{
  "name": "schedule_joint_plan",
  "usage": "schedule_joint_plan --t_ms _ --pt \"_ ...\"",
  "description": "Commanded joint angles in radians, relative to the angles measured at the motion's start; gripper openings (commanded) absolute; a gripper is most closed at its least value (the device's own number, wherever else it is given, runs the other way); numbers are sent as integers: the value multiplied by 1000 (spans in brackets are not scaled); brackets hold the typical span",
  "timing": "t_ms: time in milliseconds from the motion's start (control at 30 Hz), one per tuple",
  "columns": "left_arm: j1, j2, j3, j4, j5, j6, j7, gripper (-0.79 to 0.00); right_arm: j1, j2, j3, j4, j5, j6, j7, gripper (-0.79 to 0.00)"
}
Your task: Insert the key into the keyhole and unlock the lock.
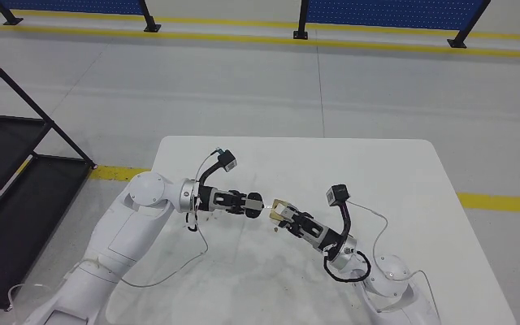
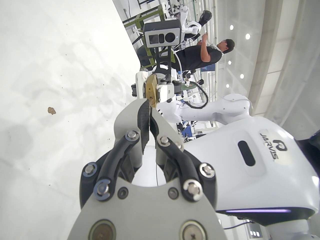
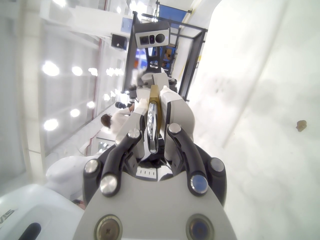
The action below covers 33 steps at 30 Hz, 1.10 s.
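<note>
A brass padlock [image 1: 279, 206] with a silver shackle [image 3: 152, 123] is held above the white table [image 1: 366, 171] by my right gripper [image 1: 287, 216], which is shut on its body [image 3: 154, 95]. My left gripper [image 1: 257, 204] faces it from the left, shut on the small key [image 1: 266, 209]. In the left wrist view the black pads [image 2: 143, 116] are pressed together, and the left gripper [image 2: 149, 107] sits right at the padlock's [image 2: 151, 89] keyhole end. The key is mostly hidden between the pads, so I cannot tell how deep it sits.
A small brown speck [image 2: 51, 110] lies on the table beside the grippers. A black metal rack [image 1: 24, 162] stands off the table's left side. The table surface spreads bare around both arms.
</note>
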Motion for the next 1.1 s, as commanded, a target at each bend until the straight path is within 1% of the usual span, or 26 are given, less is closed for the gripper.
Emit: schedule_joint_plan --t_ms 0,400,1067 --pt "1 1 -1 -2 3 2 1 -785 0 2 -2 -2 -6 1 2 -785" --pt "2 4 -2 -11 18 11 -5 -785 2 11 -9 -9 -23 0 -1 -785" --pt "-18 0 21 23 -24 4 -40 -785 19 23 -26 -4 3 -10 27 -785"
